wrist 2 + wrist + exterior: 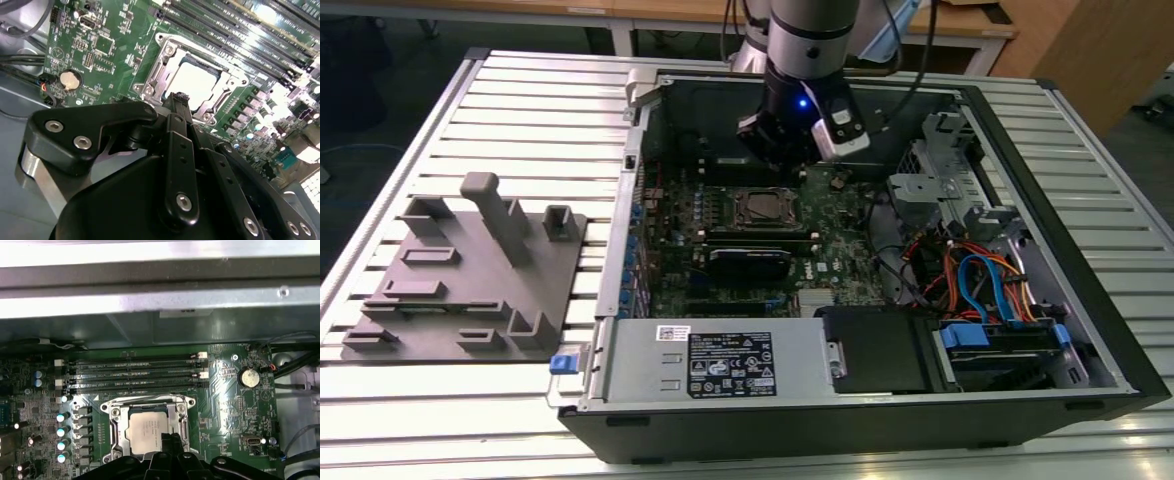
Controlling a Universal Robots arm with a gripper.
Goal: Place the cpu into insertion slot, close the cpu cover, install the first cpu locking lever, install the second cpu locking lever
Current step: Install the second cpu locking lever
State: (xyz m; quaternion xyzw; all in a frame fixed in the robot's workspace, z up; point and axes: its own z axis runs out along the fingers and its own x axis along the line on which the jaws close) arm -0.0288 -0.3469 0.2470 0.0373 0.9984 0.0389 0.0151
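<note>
Cpu (146, 429) seated flat in insertion slot (116, 426), under closed cpu cover (181, 426), so chip appears already placed. Gripper (179, 100) hovering just beside the slot's edge, fingers (176, 131) pressed together, holding nothing, probably to push a lever.

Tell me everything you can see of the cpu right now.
The cpu is a flat square chip with a pale, dull metal top. It lies flat in the insertion slot on the green board, with the silver cpu cover framing it so its top shows through the cut-out. In both wrist views the gripper hovers at the socket's edge; contact with the chip cannot be told.
</note>
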